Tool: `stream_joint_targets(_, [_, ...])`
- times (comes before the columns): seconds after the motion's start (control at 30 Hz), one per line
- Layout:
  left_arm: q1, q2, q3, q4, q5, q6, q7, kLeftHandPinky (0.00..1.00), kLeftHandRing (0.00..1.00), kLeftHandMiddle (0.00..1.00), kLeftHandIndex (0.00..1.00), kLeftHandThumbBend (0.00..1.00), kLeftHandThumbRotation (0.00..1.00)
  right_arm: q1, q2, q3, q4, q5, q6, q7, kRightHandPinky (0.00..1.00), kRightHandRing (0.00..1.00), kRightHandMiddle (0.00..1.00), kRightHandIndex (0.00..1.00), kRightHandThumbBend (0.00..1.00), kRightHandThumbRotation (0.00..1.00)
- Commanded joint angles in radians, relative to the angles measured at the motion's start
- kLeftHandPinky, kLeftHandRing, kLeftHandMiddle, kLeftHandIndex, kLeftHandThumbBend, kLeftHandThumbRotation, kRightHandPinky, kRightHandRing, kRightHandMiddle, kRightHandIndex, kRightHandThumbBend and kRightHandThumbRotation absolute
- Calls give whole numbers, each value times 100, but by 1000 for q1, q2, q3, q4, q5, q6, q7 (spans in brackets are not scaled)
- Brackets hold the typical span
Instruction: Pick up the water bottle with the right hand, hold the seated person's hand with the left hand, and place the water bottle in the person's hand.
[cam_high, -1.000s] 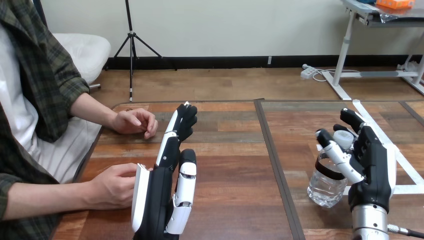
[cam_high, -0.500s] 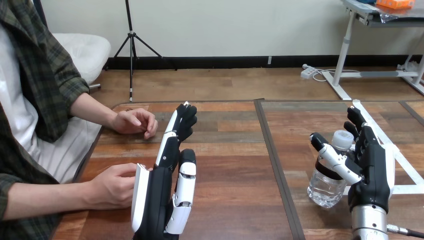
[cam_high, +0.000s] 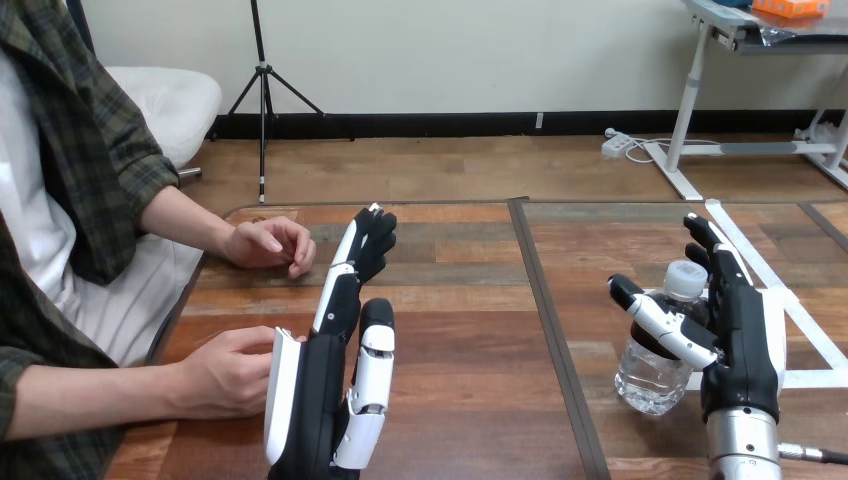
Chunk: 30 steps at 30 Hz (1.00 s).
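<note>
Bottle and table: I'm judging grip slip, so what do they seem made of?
Bottle: likely thin clear plastic, glossy; the table shows through it, and its cap is white. Table: wood-look planks with visible grain, dull sheen; solid wood or laminate, cannot tell.

The table (cam_high: 460, 300) is brown wood, with lighter and darker planks, and white tape (cam_high: 820, 380) on it. The bottle (cam_high: 650, 378) is clear, with a white cap (cam_high: 685, 278) and a dark band (cam_high: 643, 343). The left hand (cam_high: 320, 400) and the right hand (cam_high: 745, 340) are black with white shells.

A lab-like test space: wooden table (cam_high: 460, 300) marked out with white tape (cam_high: 820, 380)
</note>
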Motion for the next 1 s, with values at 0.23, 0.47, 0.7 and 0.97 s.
stream_joint_targets(0.23, [-33, -8, 2, -14, -2, -4, 4, 86, 89, 91, 93, 6, 100, -25, -42, 36, -31, -45, 31, -16, 12, 97, 97, 91, 98, 34])
stream_joint_targets(0.47, [-32, -10, 1, -15, 1, -2, 7, 86, 89, 91, 93, 6, 100, -25, -44, 42, -32, -47, 47, -13, 2, 96, 97, 92, 99, 33])
stream_joint_targets(0.7, [-32, -10, 3, -10, 6, -9, 13, 86, 89, 91, 93, 6, 100, -32, -37, 41, -17, -18, 53, 9, 0, 96, 97, 92, 98, 29])
stream_joint_targets(0.97, [-27, -11, 0, -18, 1, 0, 8, 86, 89, 90, 93, 6, 100, -40, -42, 55, 7, -34, 58, -8, 0, 96, 97, 92, 96, 27])
